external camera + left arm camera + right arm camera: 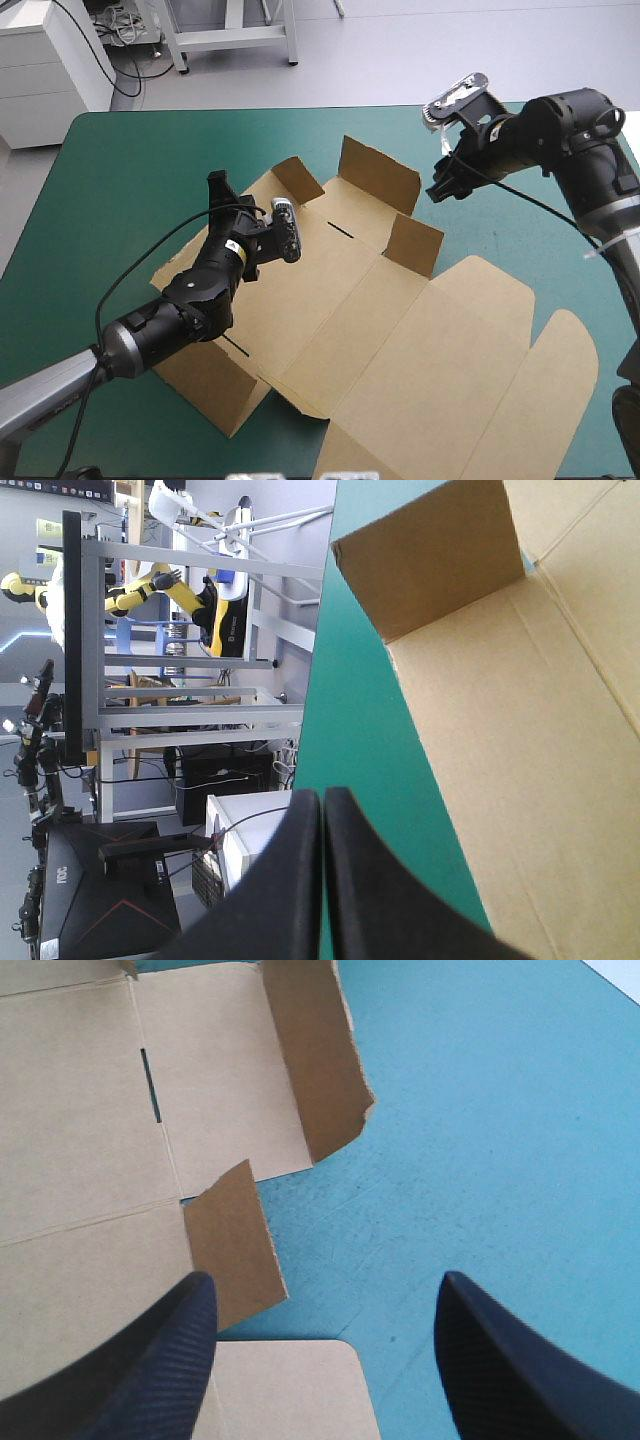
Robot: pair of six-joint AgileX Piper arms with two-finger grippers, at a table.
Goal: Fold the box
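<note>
Placement first: we find the box (400, 340) lying as an almost flat brown sheet across the middle of the teal-green cover (130, 170), its rounded lid panel toward the near right corner. Only three flaps along its far side stand up: the far flap (378, 172), the short flap (415, 245) just beside it, and the corner flap (297, 180) near the left arm.

Hazards, in our judgement: the sheet is light and unrestrained, so a push on one flap may slide or rotate the whole board instead of creasing it. A raised flap released too soon may spring back down. Neither gripper appears to touch the board, so no wall is secured.

Left arm: it reaches diagonally over the sheet's left part, wrist high. The left gripper (218, 190) is poised just off the box's far left edge, fingers pressed together into one point.

Right arm: it bends down from the far right. The right gripper (445, 185) hangs over bare cover just beside the far flap — fingers spread wide, holding nothing.
</note>
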